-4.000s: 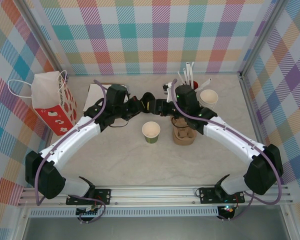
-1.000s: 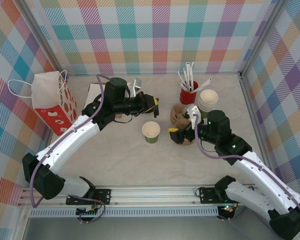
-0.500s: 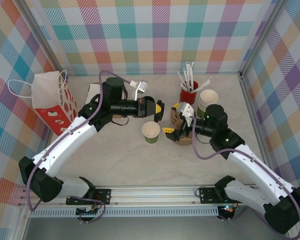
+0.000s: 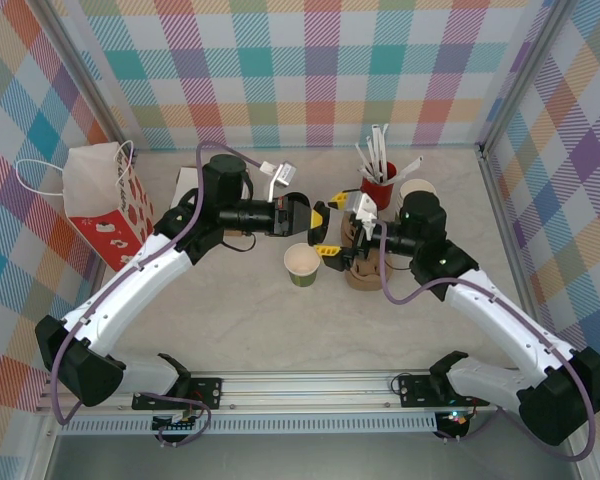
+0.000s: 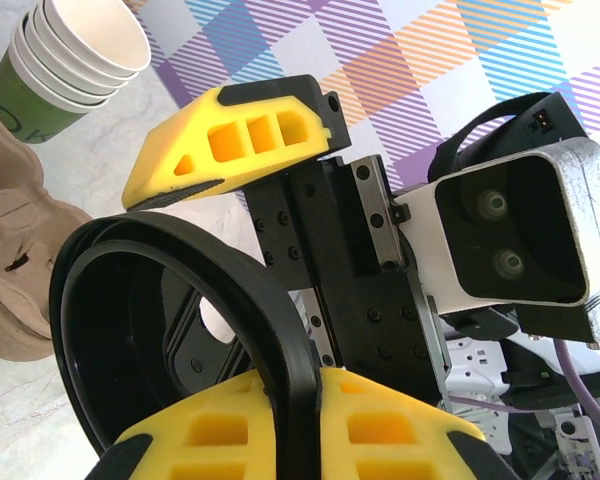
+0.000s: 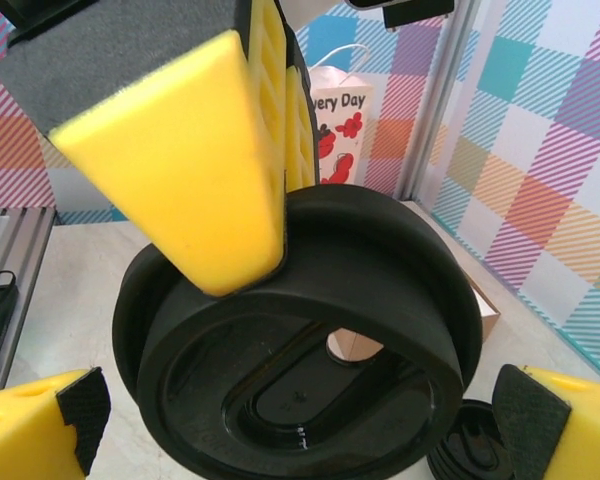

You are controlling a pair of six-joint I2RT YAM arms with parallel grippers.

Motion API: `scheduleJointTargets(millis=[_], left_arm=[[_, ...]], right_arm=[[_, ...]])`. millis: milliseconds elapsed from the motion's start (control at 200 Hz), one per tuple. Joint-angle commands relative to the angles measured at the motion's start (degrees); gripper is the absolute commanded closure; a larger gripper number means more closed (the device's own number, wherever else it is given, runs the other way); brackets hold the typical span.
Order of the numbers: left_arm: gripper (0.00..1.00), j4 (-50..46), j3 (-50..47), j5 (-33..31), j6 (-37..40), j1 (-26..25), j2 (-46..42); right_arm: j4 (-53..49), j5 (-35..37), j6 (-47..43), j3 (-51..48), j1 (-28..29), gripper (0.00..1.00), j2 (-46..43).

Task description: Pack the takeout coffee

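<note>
Pale table [image 4: 280, 325] spanned by both arms. White-and-red paper bag [image 4: 105, 200] stood at far left. Brown cup carrier [image 4: 365, 270] set right of centre. Behind it, stack of lidless cups [image 4: 417, 193] and red straw cup [image 4: 377, 187] placed. Lidless olive-green cup [image 4: 302, 263] stood on table just left of carrier. Round black lid [image 6: 300, 340] pinched at rim by left gripper [image 5: 292, 395], held on edge just beyond cup. Jaws of right gripper [image 6: 305, 425] spread wide, one finger seen either side of lid.
</note>
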Motion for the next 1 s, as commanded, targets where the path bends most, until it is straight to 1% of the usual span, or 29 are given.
scheduleJointTargets(millis=[0,150,370,535,995], left_arm=[[0.96,1.16,1.42,2.08,1.6,0.16,-1.65],[0.97,0.81,1.4,2.46,2.21,0.16,-1.96],[0.97,1.02,1.44,3.4,2.63,0.08,-2.0],[0.98,1.35,1.49,3.34,2.55,0.07,-2.06],[0.98,2.49,1.48,3.27,2.0,-0.09,-2.2]], right_arm=[[1.75,-4.08,-1.09,2.04,-0.41,0.04,0.33],[0.69,-6.03,-1.22,2.4,-1.03,0.1,0.23],[0.07,-7.82,-0.75,2.95,-1.46,0.11,0.36],[-0.98,-9.18,-0.65,3.99,-1.46,0.17,1.2],[0.68,-10.34,1.94,3.28,-1.38,0.15,2.59]])
